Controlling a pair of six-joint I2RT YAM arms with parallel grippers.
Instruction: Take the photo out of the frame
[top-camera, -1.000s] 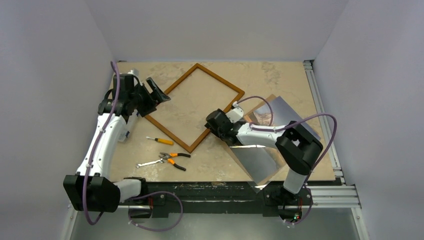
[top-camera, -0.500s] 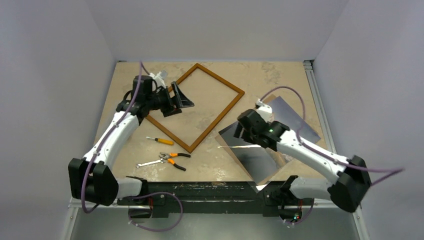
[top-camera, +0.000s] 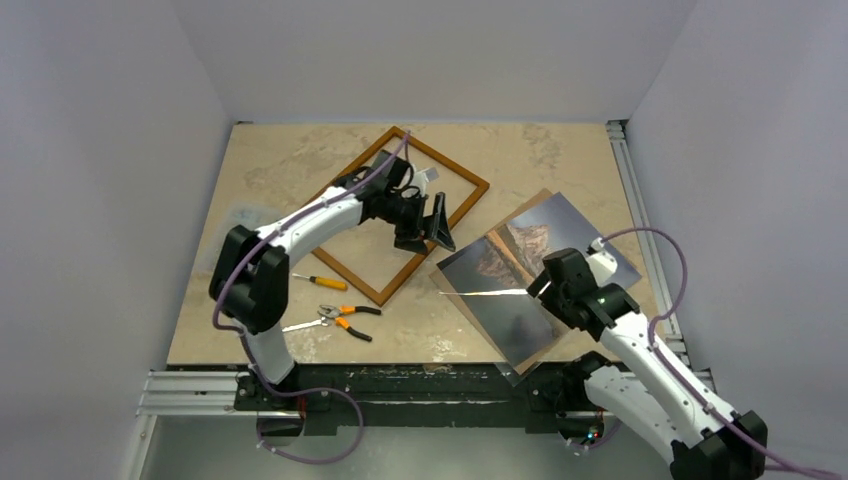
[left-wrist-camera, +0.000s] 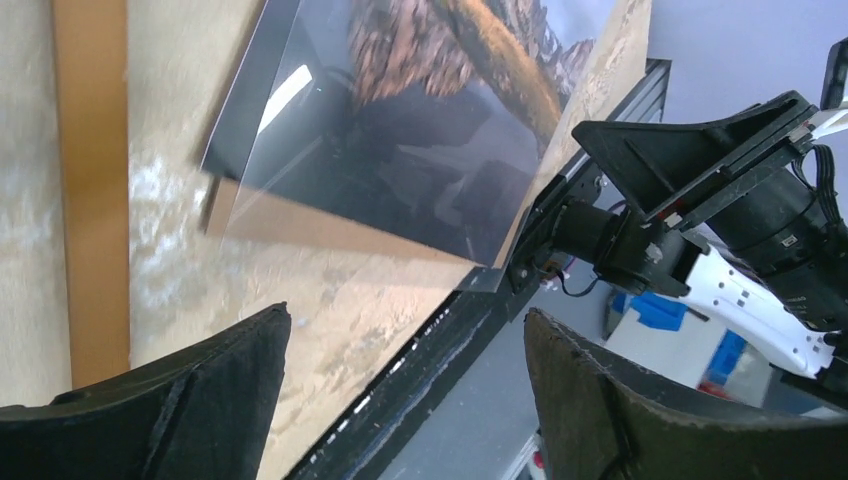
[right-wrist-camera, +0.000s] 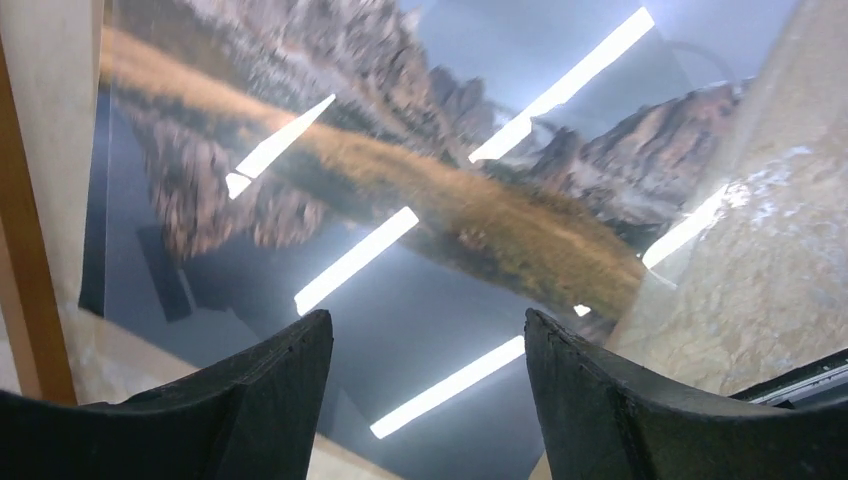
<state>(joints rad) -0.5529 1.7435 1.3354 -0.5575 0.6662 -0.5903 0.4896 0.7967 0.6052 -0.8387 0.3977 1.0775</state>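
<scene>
The photo (top-camera: 520, 290), a mountain print, lies flat on the table to the right of the frame, outside it. The empty orange-brown frame (top-camera: 400, 280) lies at the table's middle. My left gripper (top-camera: 437, 222) is open and empty. It hovers over the frame's right side and points toward the photo. The left wrist view shows the photo (left-wrist-camera: 420, 130) ahead of the gripper (left-wrist-camera: 405, 312) and a strip of frame (left-wrist-camera: 90, 180). My right gripper (top-camera: 548, 285) is open and empty above the photo's near right part. The right wrist view shows the photo (right-wrist-camera: 400, 170) under the gripper (right-wrist-camera: 425, 315).
A yellow-handled screwdriver (top-camera: 322, 282), orange-handled pliers (top-camera: 350, 318) and a small wrench (top-camera: 298, 326) lie left of the frame's near corner. A clear glossy sheet (left-wrist-camera: 330, 225) seems to overlap the photo's near edge. A metal rail (top-camera: 640, 220) runs along the table's right side.
My left arm swung from the frame's left side across to its right side. My right arm drew back from the frame's edge toward the near right, uncovering the photo.
</scene>
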